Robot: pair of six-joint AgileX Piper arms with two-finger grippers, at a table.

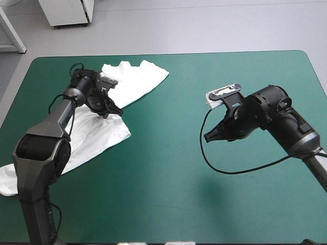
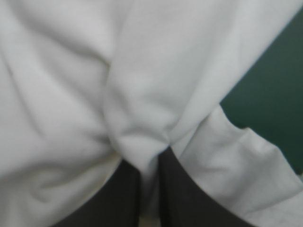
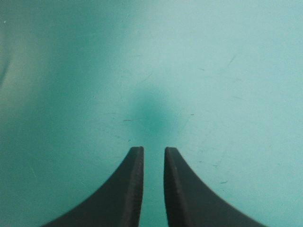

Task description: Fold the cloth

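The white T-shirt [image 1: 138, 81] lies crumpled along the table's left side, running from the far middle-left down to the left edge. My left gripper [image 1: 108, 111] presses down on its middle. In the left wrist view the black fingers [image 2: 180, 198] are all but shut, with a pinched fold of the T-shirt [image 2: 71, 94] between them at my left gripper [image 2: 149, 158]. My right gripper [image 1: 207, 138] hovers over bare teal-green cover on the right half, far from the shirt. Its tips [image 3: 153, 151] stand almost together with only a thin slit and nothing held.
The shirt's lower end [image 1: 7, 181] reaches the table's left edge. Bare teal-green cover [image 1: 173, 184] spreads across the middle and front of the table and shows under the right gripper [image 3: 213, 71]. A strip of cover [image 2: 270, 94] shows beside the shirt.
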